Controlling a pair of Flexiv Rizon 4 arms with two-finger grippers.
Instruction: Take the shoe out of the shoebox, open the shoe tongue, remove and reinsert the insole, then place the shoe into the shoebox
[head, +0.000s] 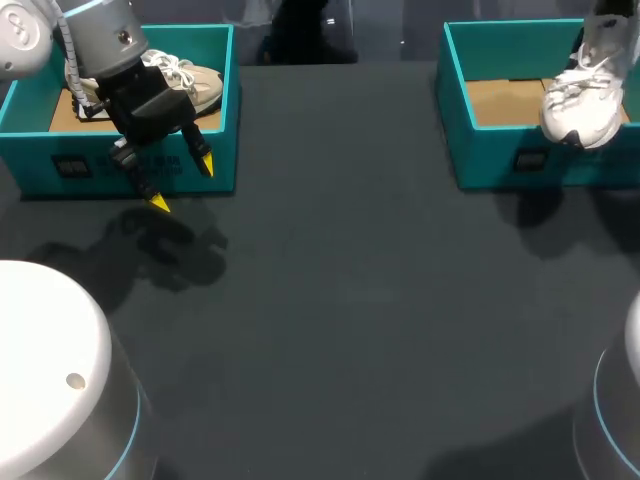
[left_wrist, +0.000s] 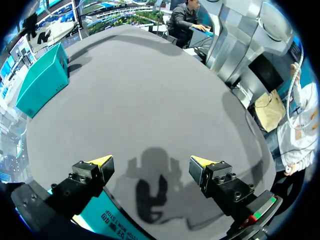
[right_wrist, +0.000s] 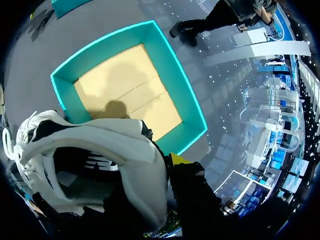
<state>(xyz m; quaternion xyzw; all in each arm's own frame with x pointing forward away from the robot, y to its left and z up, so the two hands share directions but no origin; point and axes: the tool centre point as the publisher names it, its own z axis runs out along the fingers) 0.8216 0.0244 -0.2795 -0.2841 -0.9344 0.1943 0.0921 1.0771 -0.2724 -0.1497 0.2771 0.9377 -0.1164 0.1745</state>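
A white shoe (head: 580, 108) hangs over the right end of the right teal shoebox (head: 500, 155), lifted above the box's bare cardboard floor. My right gripper (right_wrist: 167, 167) is shut on the shoe (right_wrist: 115, 150) at its heel collar, with one yellow tip showing outside it. Under it, the shoebox (right_wrist: 185, 90) has nothing in it. My left gripper (head: 183, 184) hangs open over the front wall of the left teal shoebox (head: 60, 160), where a second pale shoe (head: 195, 85) lies. In the left wrist view the gripper (left_wrist: 151, 162) holds nothing, and its box edge (left_wrist: 115, 225) is under it.
The dark table (head: 350, 300) stretches between the two boxes. My arms' white bases stand at the near left (head: 50, 350) and near right (head: 615, 400) corners. The right shoebox (left_wrist: 42, 80) shows far ahead of my left gripper.
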